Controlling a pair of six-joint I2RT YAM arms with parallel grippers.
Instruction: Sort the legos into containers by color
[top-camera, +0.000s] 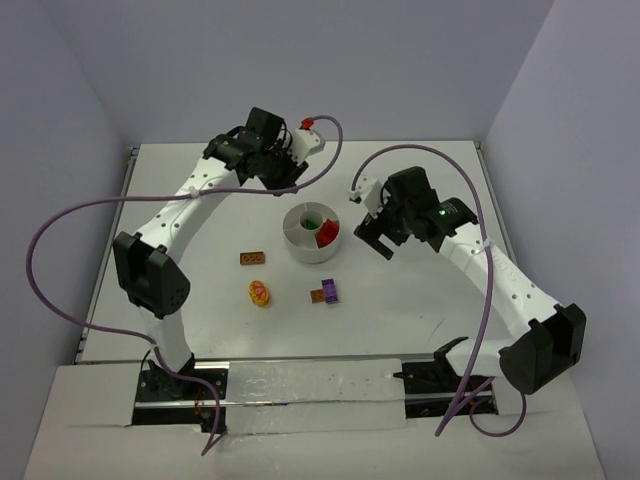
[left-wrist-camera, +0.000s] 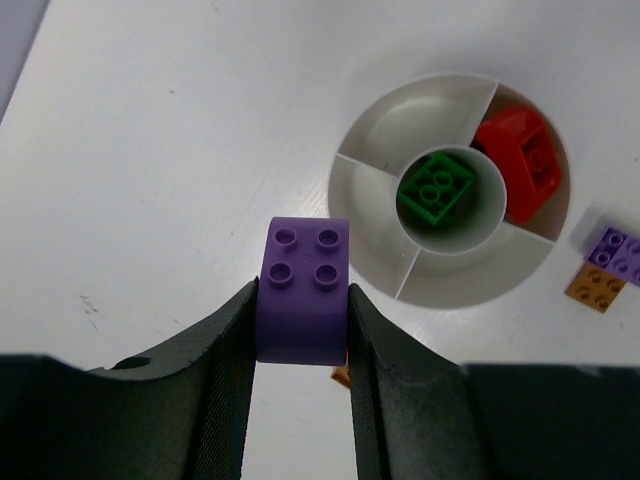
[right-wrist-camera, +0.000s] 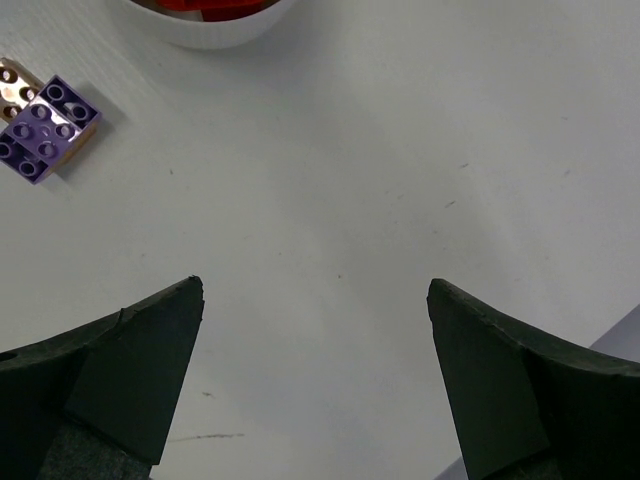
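Observation:
My left gripper (left-wrist-camera: 300, 296) is shut on a purple lego (left-wrist-camera: 302, 262), held studs-up above the table just left of the white dish (left-wrist-camera: 372, 200). In the dish, a green lego (left-wrist-camera: 436, 188) lies in the centre well and a red lego (left-wrist-camera: 518, 160) in one wedge; the other containers show bare. In the top view the left gripper (top-camera: 285, 178) hovers behind the dish (top-camera: 296, 240). My right gripper (right-wrist-camera: 315, 295) is open over bare table, right of the dish (right-wrist-camera: 215, 38) and gripper (top-camera: 372, 238). A second purple lego (right-wrist-camera: 45, 130) rests against a brown-orange one (right-wrist-camera: 15, 85).
Loose on the table in front of the dish lie a brown-orange brick (top-camera: 253, 259), a round yellow-and-red piece (top-camera: 259, 293) and the purple and orange pair (top-camera: 325, 292). Walls enclose the table on three sides; purple cables loop off both arms.

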